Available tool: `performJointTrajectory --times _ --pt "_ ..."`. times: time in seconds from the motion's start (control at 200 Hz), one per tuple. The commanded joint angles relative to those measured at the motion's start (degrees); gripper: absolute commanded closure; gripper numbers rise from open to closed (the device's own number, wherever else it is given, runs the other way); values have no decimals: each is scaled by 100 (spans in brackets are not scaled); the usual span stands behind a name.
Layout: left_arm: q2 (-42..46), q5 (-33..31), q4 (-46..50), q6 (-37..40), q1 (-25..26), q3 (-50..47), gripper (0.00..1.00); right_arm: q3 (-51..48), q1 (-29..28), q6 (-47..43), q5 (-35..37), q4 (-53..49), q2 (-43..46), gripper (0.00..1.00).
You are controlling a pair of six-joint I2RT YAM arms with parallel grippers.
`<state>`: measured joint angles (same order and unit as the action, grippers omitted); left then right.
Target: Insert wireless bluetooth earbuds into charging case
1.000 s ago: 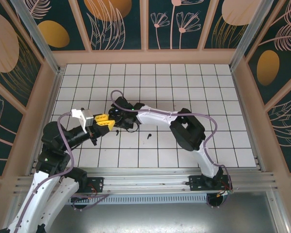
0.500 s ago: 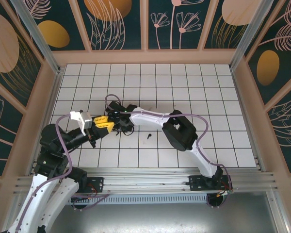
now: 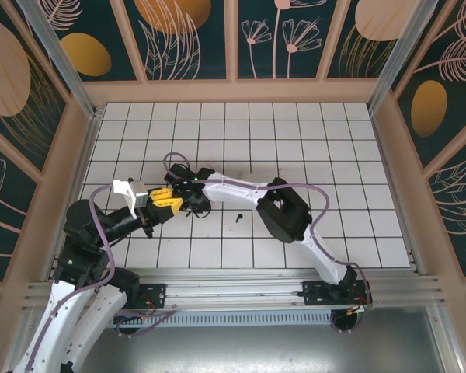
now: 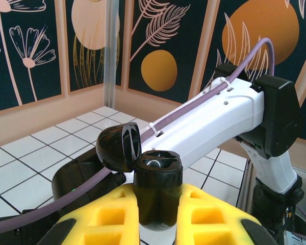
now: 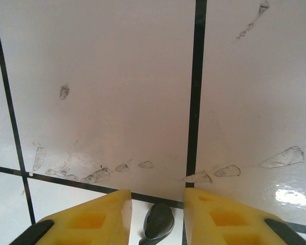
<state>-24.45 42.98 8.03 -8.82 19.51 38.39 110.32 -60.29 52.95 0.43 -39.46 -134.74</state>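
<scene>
Tabletop (image 3: 295, 140): white tiles with dark grid lines; it lies directly beneath both sets of fingers.
Right arm (image 3: 241, 189): white links with a purple cable, reaching across to the left so that its wrist sits just beyond the left fingers.
Left arm (image 3: 101, 225): held raised, with its yellow fingers pointing toward the right arm's wrist.
Left gripper (image 4: 158, 209): fingers clenched on the charging case, one yellow finger on each side of it.
Right gripper (image 5: 158, 193): fingers drawn in to a narrow gap and pointing down at a tile, closing around the first earbud.
Charging case (image 4: 158, 191): black and upright between the left fingers. Its rounded lid (image 4: 120, 148) is hinged open to the left of the fingers, and the wells face up.
First earbud (image 5: 159, 222): small, dark and glossy, seated between the right fingers, behind their tips.
Second earbud (image 3: 238, 218): tiny and black, lying alone on a tile, apart from both sets of fingers, on the far side of the right fingers from the left ones.
</scene>
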Motion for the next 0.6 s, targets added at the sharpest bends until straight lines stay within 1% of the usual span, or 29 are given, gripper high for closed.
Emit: performJointTrajectory --times 0.0,0.365,0.505,0.596 --pt "134 26 47 58 -25 47 100 246 -92 -25 125 -354 -178 71" --pt "220 -9 188 124 -21 38 100 622 -153 -298 140 -608 -382 81" --pt "247 -34 234 126 -24 37 100 727 -157 -516 322 -815 -380 88" --pt "244 -43 234 130 -19 29 100 727 -141 -688 444 -877 -313 91"
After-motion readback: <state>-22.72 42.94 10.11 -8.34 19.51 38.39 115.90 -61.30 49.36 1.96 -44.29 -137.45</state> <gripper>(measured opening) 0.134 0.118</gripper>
